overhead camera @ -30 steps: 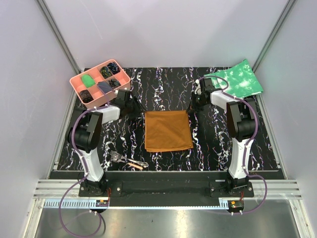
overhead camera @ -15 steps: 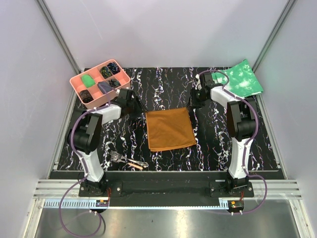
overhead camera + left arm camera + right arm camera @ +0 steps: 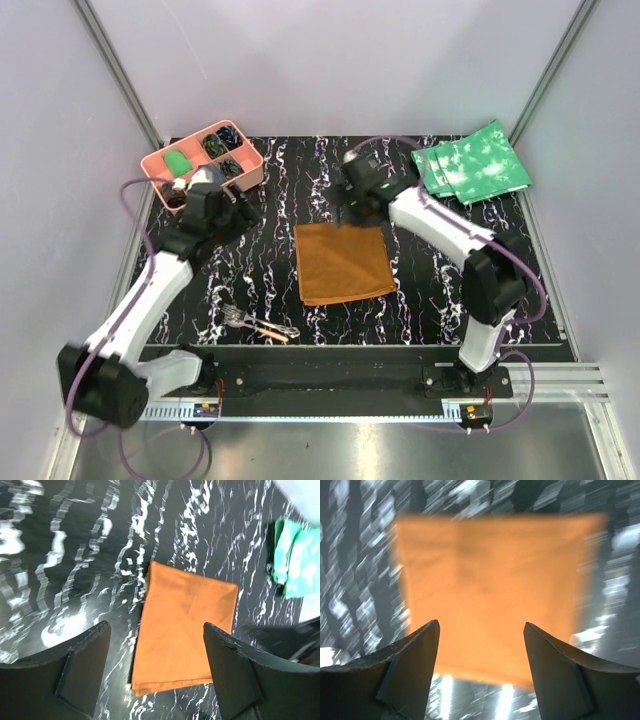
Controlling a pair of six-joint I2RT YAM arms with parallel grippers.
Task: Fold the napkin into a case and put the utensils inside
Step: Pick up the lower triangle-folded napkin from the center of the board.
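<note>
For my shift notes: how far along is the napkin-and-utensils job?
Done: the napkin lies flat, seemingly folded once, with a layered edge showing. In hand: nothing; the left gripper and right gripper are open and empty. Left: the remaining folds, then inserting the utensils, which lie apart from it.

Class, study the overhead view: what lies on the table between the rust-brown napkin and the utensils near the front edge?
Nothing lies there. In the top external view, only bare black marbled tabletop separates the napkin from the utensils.

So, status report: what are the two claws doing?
Left claw open, right claw open, both empty. Rust-brown cloth napkin lies flat. Silver metal utensils at near edge. Nothing blocking.
</note>
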